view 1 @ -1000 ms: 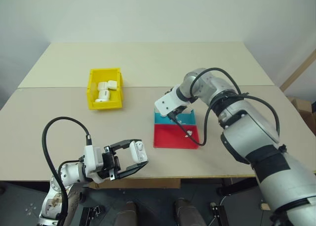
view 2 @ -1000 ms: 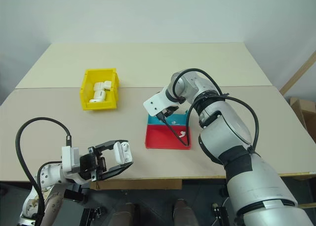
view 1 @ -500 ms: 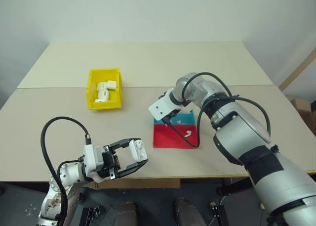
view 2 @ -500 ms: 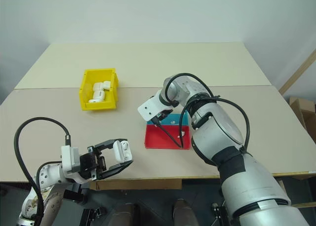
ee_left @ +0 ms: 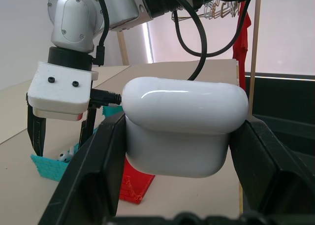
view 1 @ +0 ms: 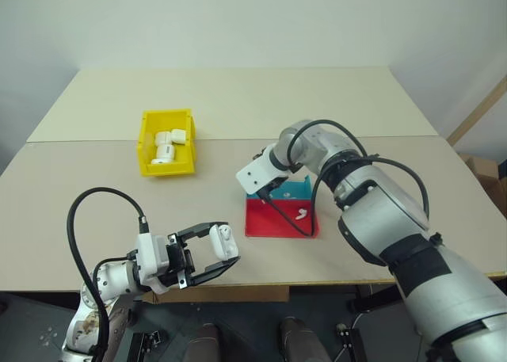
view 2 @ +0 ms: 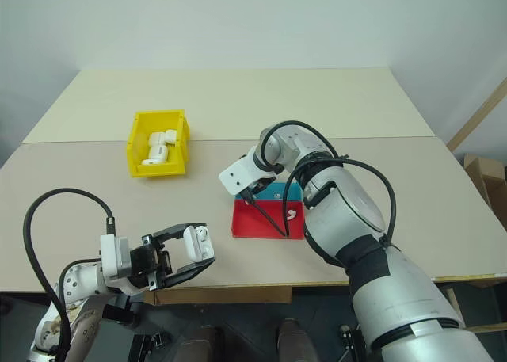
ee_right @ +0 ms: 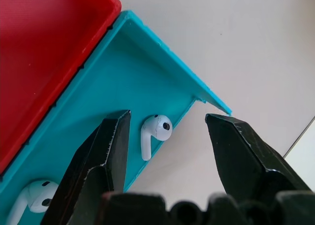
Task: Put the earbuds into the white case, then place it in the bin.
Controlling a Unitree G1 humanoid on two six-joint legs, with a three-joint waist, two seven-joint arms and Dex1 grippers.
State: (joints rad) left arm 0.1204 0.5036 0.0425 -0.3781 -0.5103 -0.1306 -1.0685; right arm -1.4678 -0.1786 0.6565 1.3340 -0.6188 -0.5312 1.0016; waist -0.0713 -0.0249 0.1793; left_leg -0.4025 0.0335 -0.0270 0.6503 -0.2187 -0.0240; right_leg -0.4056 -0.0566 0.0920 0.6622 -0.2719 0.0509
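Note:
My left gripper (view 1: 220, 248) hangs near the table's front edge, shut on the white case (view 1: 225, 238), a glossy rounded shell clamped between both fingers (ee_left: 98, 156). My right gripper (ee_right: 167, 117) stands open, pointing down over the blue end of the tray (view 1: 299, 189). One earbud (ee_right: 155, 129) lies in that blue compartment, right between the open fingertips and untouched. A second earbud (ee_right: 30, 195) lies further along the same compartment. Another earbud (view 1: 302, 214) rests on the tray's red part (view 1: 273, 219). The yellow bin (view 1: 147, 146) sits at the back left, far from both grippers.
Several white cases (view 1: 169, 146) lie inside the bin. A black cable (view 1: 289, 223) droops from the right wrist across the red tray. Bare table stretches between the bin, the tray and the left gripper.
The right wrist has drifted slightly left over the tray's blue end, still open. The left gripper and its case have stayed put.

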